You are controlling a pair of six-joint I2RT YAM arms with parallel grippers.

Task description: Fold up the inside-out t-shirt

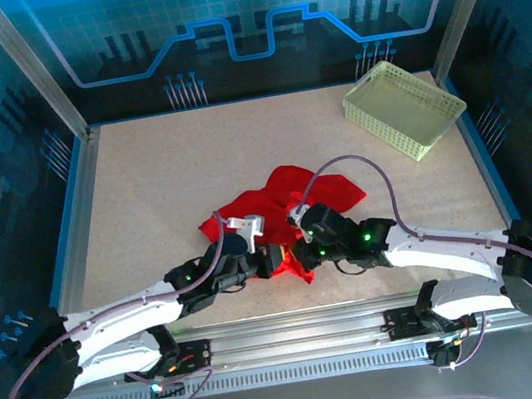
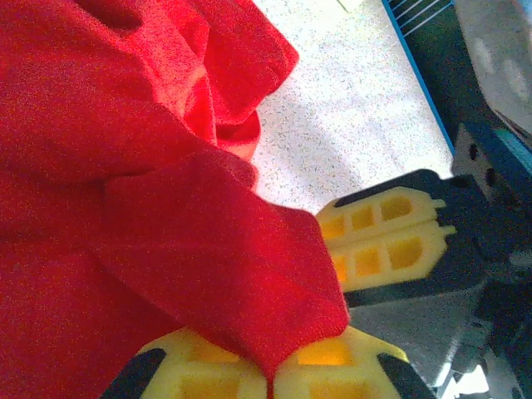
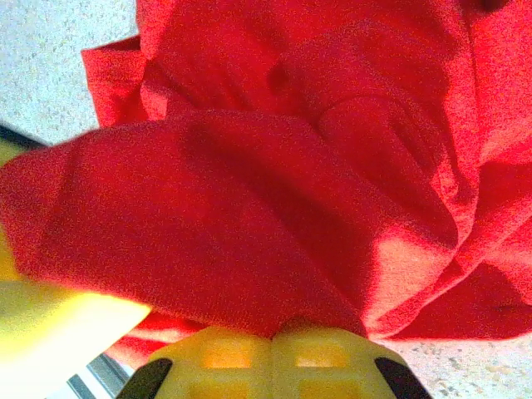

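Red inside-out t-shirt [image 1: 281, 197] sits bunched in a heap on the table [image 1: 164, 195], centre, toward the near edge. It's well apart from the lattice basket [image 1: 403, 107] at the far right corner. Both arms meet at the heap's near side.

Left gripper [image 2: 270, 374]: jaws pressed together, a fold of cloth pinched between them. Right gripper [image 3: 273, 347]: jaws pressed together too, with cloth coming out of the seam, so I read it as pinching the shirt as well. The two grips sit just beside each other.

My read: this is the grab-and-spread step, shirt not yet flat. To do it well I'd lift both pinches a little, then pull them apart sideways so the cloth goes taut between them. Then lay it out flat on open table, away from the basket. Keep the pull even, or one pinch may slip.

Can't tell which part of the shirt each jaw has, whether it's one layer or several, or where the collar and sleeves are. At wrist range the cloth is too close to read any seam. From the top, the arms cover the heap's near edge.
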